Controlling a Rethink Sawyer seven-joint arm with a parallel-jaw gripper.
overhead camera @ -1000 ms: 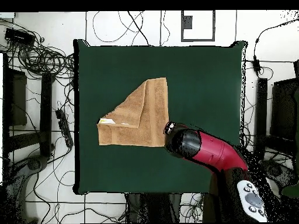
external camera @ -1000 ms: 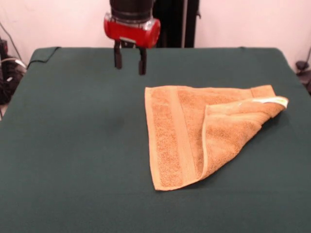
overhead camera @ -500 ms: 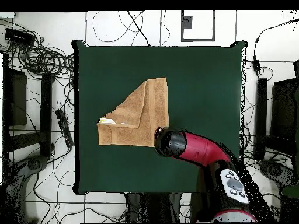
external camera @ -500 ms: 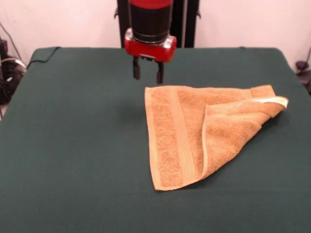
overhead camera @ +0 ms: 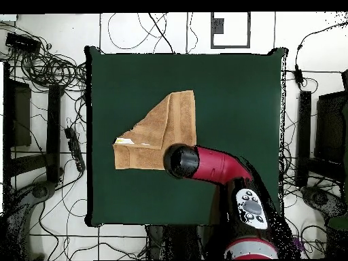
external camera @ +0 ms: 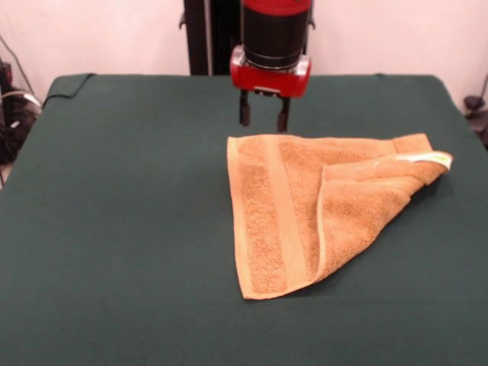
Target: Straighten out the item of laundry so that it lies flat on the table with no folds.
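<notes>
Approach step: my hand [external camera: 264, 120] hangs spread, empty, above the orange-tan terry towel's [external camera: 305, 210] far edge. Folded corner lies off to its side; next, grip and unfold it.

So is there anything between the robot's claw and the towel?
No. In the front view the open gripper hangs just above the towel's far edge, with only bare green table showing in the gap.

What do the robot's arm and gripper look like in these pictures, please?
The arm has a glossy red shell with a black cylindrical wrist section above a red collar. In the overhead view a grey oval button panel sits on the arm nearer the base. The gripper has two short, dark, narrow fingers hanging below the collar.
</notes>
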